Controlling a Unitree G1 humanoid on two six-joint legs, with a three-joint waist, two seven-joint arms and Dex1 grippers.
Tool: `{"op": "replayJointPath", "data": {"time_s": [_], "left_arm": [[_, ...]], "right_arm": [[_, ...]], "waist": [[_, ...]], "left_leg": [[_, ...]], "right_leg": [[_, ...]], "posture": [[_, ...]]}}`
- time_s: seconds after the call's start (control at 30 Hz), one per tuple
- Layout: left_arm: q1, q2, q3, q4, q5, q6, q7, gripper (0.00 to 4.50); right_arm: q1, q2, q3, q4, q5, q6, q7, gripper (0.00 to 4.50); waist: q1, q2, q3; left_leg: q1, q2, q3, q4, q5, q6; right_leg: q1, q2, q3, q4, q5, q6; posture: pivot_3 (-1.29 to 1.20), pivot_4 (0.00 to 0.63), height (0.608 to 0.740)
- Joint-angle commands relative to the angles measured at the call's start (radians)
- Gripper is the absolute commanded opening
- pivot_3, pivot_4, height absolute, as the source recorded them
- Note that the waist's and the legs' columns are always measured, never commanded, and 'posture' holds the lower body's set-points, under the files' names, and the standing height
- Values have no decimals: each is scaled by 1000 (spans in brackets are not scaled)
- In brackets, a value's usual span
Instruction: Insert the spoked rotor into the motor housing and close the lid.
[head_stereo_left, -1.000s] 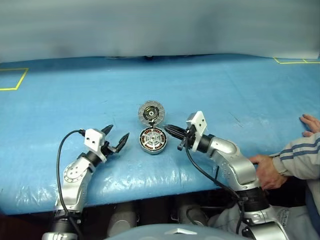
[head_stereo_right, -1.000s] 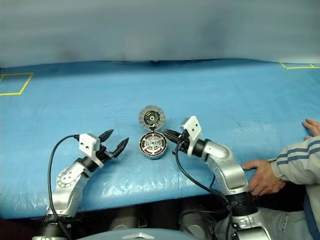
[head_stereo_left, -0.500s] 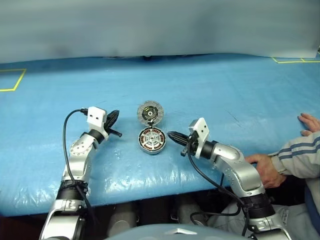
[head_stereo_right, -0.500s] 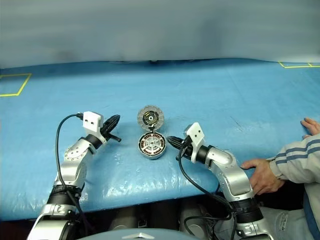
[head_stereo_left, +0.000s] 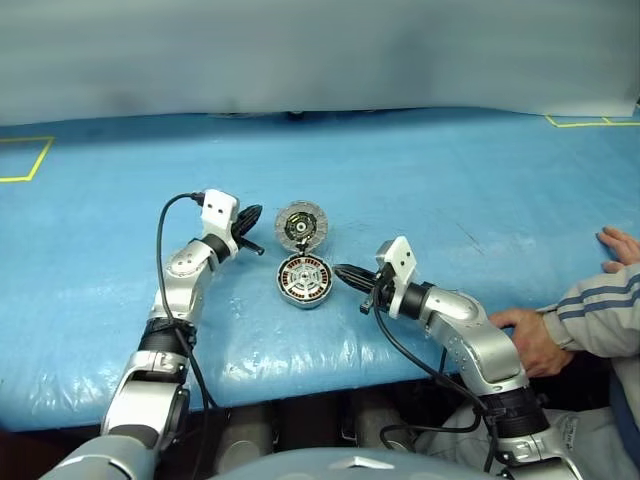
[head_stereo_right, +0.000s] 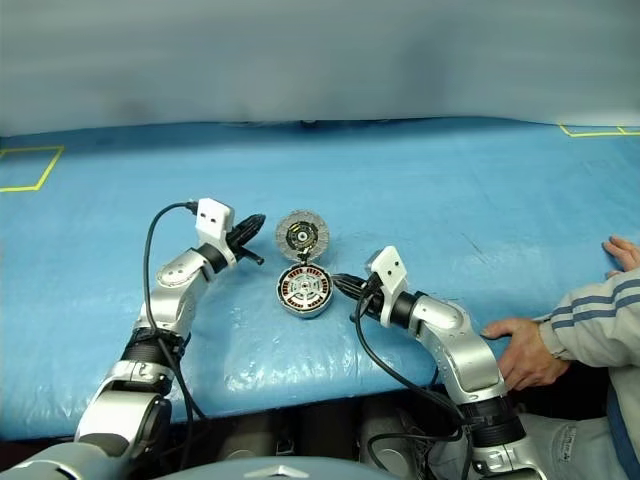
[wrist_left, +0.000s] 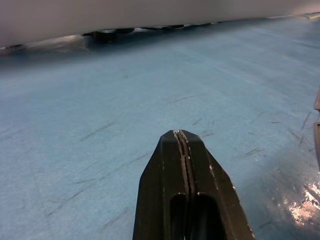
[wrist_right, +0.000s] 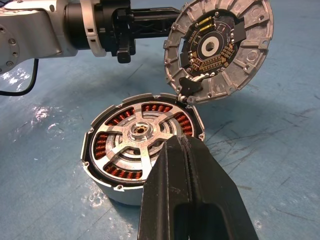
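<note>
The motor housing (head_stereo_left: 304, 279) lies near the blue table's front edge, copper windings showing in a ring. The spoked rotor (wrist_right: 131, 137) sits inside it, silver spokes and hub facing up. The lid (head_stereo_left: 302, 225) stands open just behind the housing, joined at its far edge, its grey inner face with the dark centre (wrist_right: 218, 46) towards me. My left gripper (head_stereo_left: 252, 220) is shut and empty, level, its tip close beside the lid's left edge. My right gripper (head_stereo_left: 340, 271) is shut and empty, with its tip (wrist_right: 182, 142) at the housing's right rim.
A person's hands (head_stereo_left: 533, 340) rest on the table's front right, one further out (head_stereo_left: 622, 246). Yellow tape marks lie at the far left (head_stereo_left: 25, 160) and far right (head_stereo_left: 590, 122). The table is covered in blue sheeting (head_stereo_left: 450, 180).
My left gripper has shut and moved forward and to the right, from near the table's front edge to beside the lid. The right gripper has moved slightly down and back; the housing and lid have stayed put.
</note>
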Motion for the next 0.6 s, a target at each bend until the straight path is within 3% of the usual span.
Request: {"op": "replayJointPath", "data": {"time_s": [0.03,0.3,0.6], "left_arm": [[-58,-15,-7,44,2,-39,-40,13],[-98,-69,6,43,-104,-90,-277,13],[-57,-56,-27,-81,-176,-29,-473,13]], "right_arm": [[2,0,-13,-37,12,-17,-2,0],[22,-12,-22,-48,13,-14,-4,0],[37,-24,-41,-46,11,-13,-19,0]], "waist": [[0,0,0],[1,0,0],[-1,-1,0]], "left_leg": [[0,0,0,0,0,0],[0,0,0,0,0,0],[0,0,0,1,0,0]], "right_leg": [[0,0,0,0,0,0],[0,-1,0,0,0,0],[0,0,0,0,0,0]], "posture": [[0,150,740],[0,150,740],[0,150,740]]}}
